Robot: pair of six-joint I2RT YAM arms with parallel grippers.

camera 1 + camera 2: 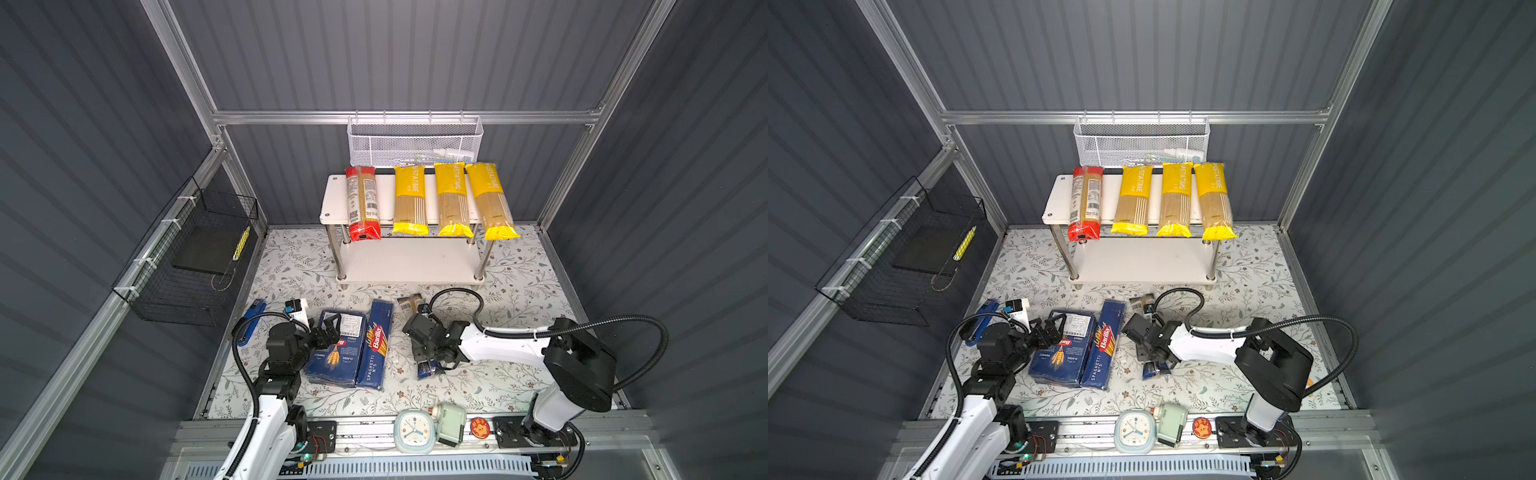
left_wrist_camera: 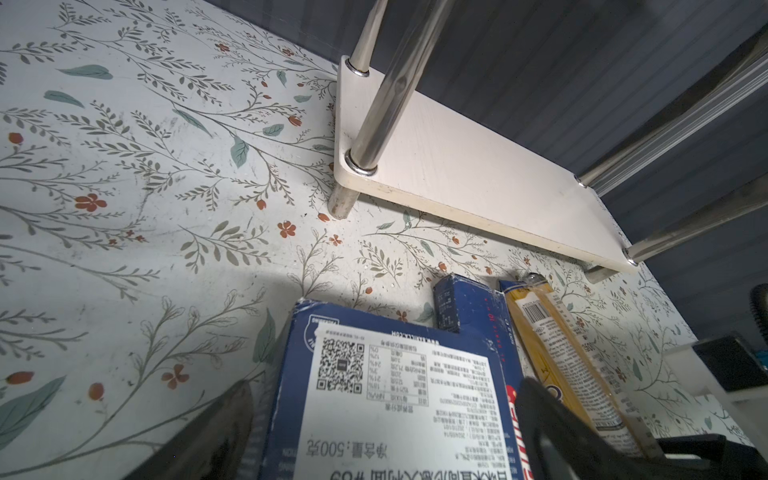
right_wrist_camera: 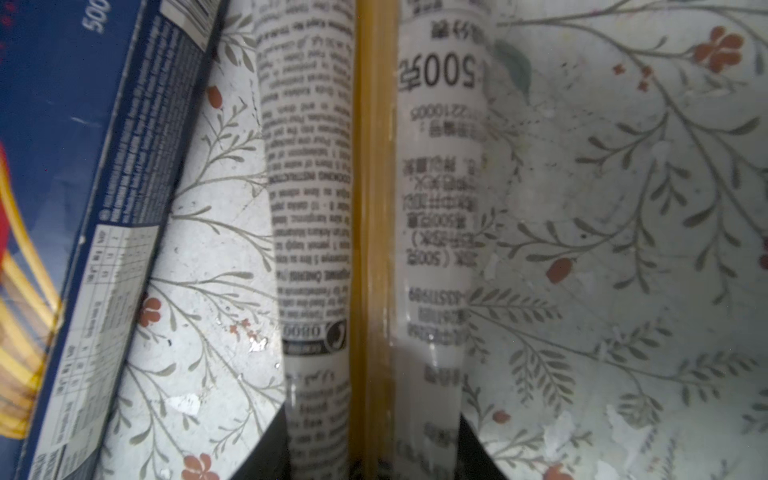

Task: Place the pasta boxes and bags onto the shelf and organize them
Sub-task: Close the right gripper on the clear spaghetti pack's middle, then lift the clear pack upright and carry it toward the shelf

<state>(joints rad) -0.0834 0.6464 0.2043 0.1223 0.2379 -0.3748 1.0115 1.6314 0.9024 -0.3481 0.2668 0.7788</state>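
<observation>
The white shelf (image 1: 332,199) (image 1: 1059,199) stands at the back; its lower board (image 2: 478,174) is bare. Across its top board lie a red-ended clear bag (image 1: 363,203) (image 1: 1086,203) and three yellow bags (image 1: 410,199) (image 1: 452,199) (image 1: 490,201). Two pasta boxes lie side by side on the floor, the wide box (image 1: 334,357) (image 2: 395,395) and the narrow Spaghetti box (image 1: 376,345) (image 3: 83,124). My left gripper (image 1: 330,328) (image 2: 386,384) is open, its fingers in the air above the wide box's far end. My right gripper (image 1: 430,345) (image 3: 372,419) is closing on the dark-ended clear bag (image 3: 374,208) (image 1: 409,302), which lies on the floor.
A white mesh basket (image 1: 415,143) hangs on the back rail above the shelf. On the left wall is a black wire basket (image 1: 187,257). A blue tool (image 1: 251,320) lies left of the boxes. A clock (image 1: 413,430) sits at the front edge.
</observation>
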